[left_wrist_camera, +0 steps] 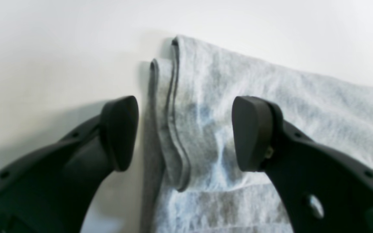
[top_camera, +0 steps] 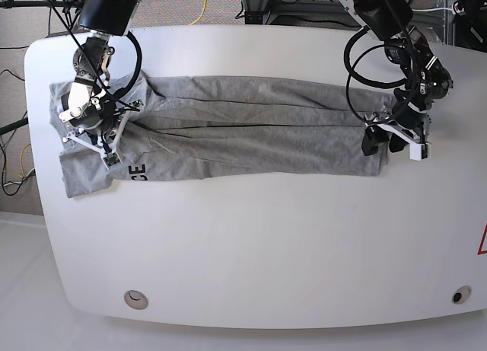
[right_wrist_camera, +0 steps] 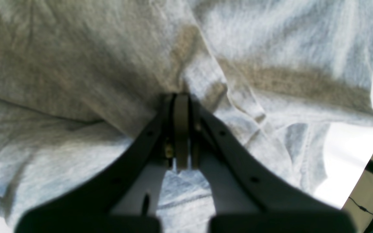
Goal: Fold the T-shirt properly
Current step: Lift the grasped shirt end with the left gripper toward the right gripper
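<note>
The light grey T-shirt (top_camera: 251,130) lies stretched sideways across the white table (top_camera: 266,237), folded into a long band, with black letters (top_camera: 137,170) showing near its left end. In the base view my right gripper (top_camera: 114,122) sits on that left end. Its wrist view shows it (right_wrist_camera: 181,100) shut, with T-shirt (right_wrist_camera: 86,64) cloth bunched at the fingertips. At the band's right end my left gripper (top_camera: 384,141) stands open. In its wrist view it (left_wrist_camera: 186,132) straddles the layered edge of the T-shirt (left_wrist_camera: 270,106), one finger (left_wrist_camera: 120,132) over bare table and the other finger (left_wrist_camera: 253,132) over cloth.
Cables and frame parts run along the floor beyond the table's far edge (top_camera: 228,30). Two round fittings (top_camera: 137,298) (top_camera: 459,295) sit near the front corners. A red triangle mark (top_camera: 482,240) shows at the right edge.
</note>
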`<state>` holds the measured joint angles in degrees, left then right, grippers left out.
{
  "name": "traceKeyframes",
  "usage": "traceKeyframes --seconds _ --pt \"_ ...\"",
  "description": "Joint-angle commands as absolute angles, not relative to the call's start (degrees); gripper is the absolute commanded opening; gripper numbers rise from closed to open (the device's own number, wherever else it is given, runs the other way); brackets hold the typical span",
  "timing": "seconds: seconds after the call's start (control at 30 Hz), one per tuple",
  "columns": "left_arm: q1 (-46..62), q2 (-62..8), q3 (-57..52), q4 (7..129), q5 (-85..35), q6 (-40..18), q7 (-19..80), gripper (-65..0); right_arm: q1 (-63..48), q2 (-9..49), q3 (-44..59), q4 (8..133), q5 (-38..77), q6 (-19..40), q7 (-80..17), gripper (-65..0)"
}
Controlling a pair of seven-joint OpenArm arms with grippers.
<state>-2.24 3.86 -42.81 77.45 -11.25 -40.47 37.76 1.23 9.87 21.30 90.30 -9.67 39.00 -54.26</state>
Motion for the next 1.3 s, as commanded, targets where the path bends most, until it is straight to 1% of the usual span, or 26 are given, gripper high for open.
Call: traceKeyframes --seconds 0.0,0.07,0.13,0.2,0.23,0.27,0.3,0.33,0.37,0.4,0.47,0.5,0.63,0.93,1.13,1.27 --pt "-1.5 4.5 -41.7 77.3 -8.7 -40.0 41.4 -21.9 2.2 10.7 21.4 91.3 -9.5 38.9 -53.9 -65.0" --pt "-0.7 4.8 -40.3 77.6 -8.9 -40.0 41.4 -22.1 2.2 10.7 21.4 91.3 -9.5 38.9 -53.9 -65.0" --pt "0.1 4.7 -38.5 77.8 -9.0 -40.0 41.4 -24.5 2.2 10.7 21.4 91.3 -9.5 38.9 -53.9 -65.0" --pt "0.8 4.7 -37.1 78.3 -9.0 -40.0 41.4 -30.6 2.2 10.7 21.4 91.3 -9.5 38.9 -53.9 -65.0" --pt "1.2 4.8 -36.3 78.6 -9.0 -40.0 41.4 -36.5 2.2 10.7 21.4 91.3 -9.5 38.9 -53.9 -65.0" --pt "1.5 4.8 -35.9 78.8 -9.0 -40.0 41.4 -40.3 2.2 10.7 21.4 91.3 -9.5 38.9 -53.9 -65.0" --pt "1.8 4.8 -35.0 78.9 -9.0 -40.0 41.4 -50.1 2.2 10.7 21.4 91.3 -9.5 38.9 -53.9 -65.0" --pt "1.9 4.8 -34.7 78.9 -9.0 -40.0 41.5 -56.6 2.2 10.7 21.4 91.3 -9.5 38.9 -53.9 -65.0" --pt "1.9 4.8 -34.3 78.7 -8.9 -40.0 41.7 -62.1 2.2 10.7 21.4 91.3 -9.5 38.9 -53.9 -65.0" --pt "1.8 4.8 -33.9 78.5 -8.9 -40.0 42.5 -65.0 2.2 10.7 21.4 91.3 -9.5 38.9 -53.9 -65.0" --pt "1.7 4.6 -33.5 78.5 -8.9 -40.0 44.6 -65.0 2.2 10.7 21.4 91.3 -9.5 38.9 -53.9 -65.0" --pt "1.7 4.6 -33.5 78.5 -8.9 -40.0 45.8 -63.8 2.2 10.7 21.4 91.3 -9.5 38.9 -53.9 -65.0" --pt "1.5 4.5 -33.6 80.1 -9.0 -40.0 48.2 -64.7 2.2 10.7 21.4 91.3 -9.5 38.9 -53.9 -65.0" --pt "1.5 4.7 -33.5 91.6 -9.1 -40.0 50.5 -64.6 2.2 10.7 21.4 91.3 -9.5 38.9 -53.9 -65.0" --pt "-1.6 5.1 -33.4 97.0 -9.2 -40.0 56.3 -64.6 2.2 10.7 21.4 91.3 -9.5 38.9 -53.9 -65.0" --pt "-4.4 7.2 -33.5 99.7 -9.5 -40.0 59.8 -64.7 2.8 10.7 21.4 91.3 -9.5 38.9 -53.9 -65.0"
